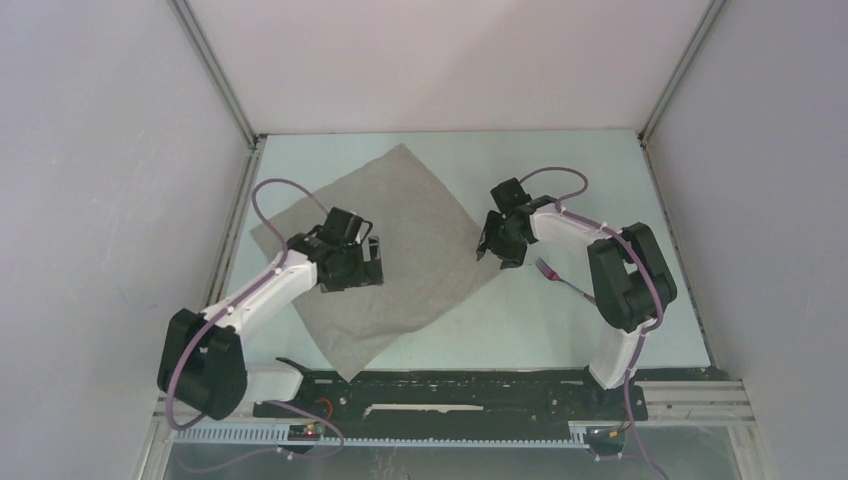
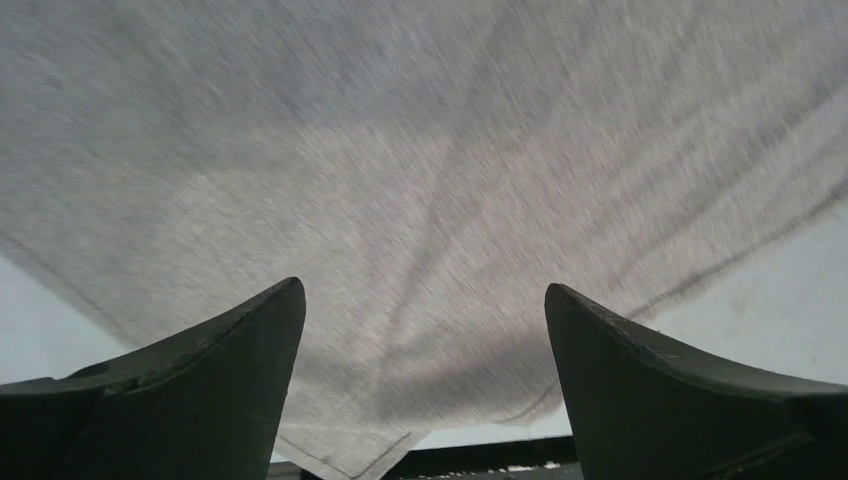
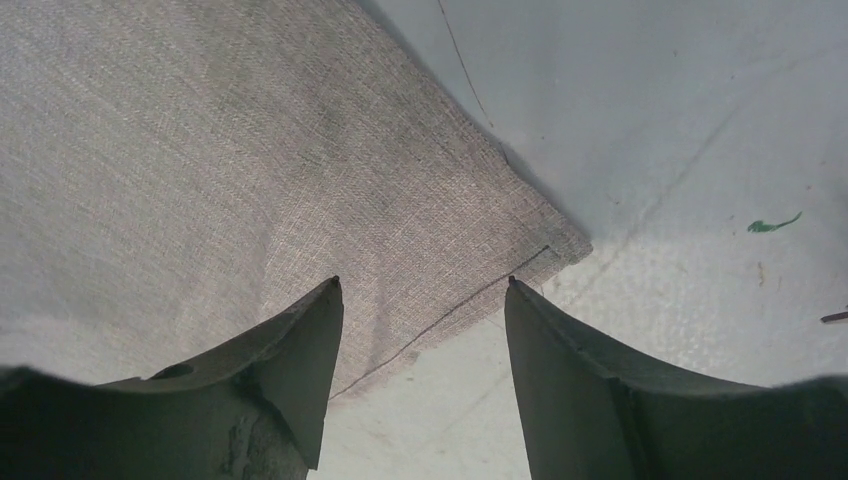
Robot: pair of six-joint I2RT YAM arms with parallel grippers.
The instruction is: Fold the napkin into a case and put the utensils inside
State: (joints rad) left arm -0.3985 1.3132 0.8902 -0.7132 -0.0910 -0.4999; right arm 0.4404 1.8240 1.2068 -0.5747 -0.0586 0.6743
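**A:** Where was the plain grey-beige cloth napkin (image 1: 400,215)?

**B:** Flat toward the table's (image 1: 600,180) left edge. My left gripper (image 1: 368,262) and right gripper (image 1: 500,247) both gaped empty over it. A shallow corner pinch might've slipped, skewing the fold.

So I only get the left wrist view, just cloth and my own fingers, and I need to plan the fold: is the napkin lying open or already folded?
Observer: The napkin lies spread open on the table, turned like a diamond, with no fold showing.
Operator: Where is the right gripper?
Observer: The right gripper is over the napkin's right corner, jaws apart, nothing between them.
Operator: And the cutlery?
Observer: A fork lies on the table to the right of the napkin, beside the right arm. It is the only piece of cutlery I can see.
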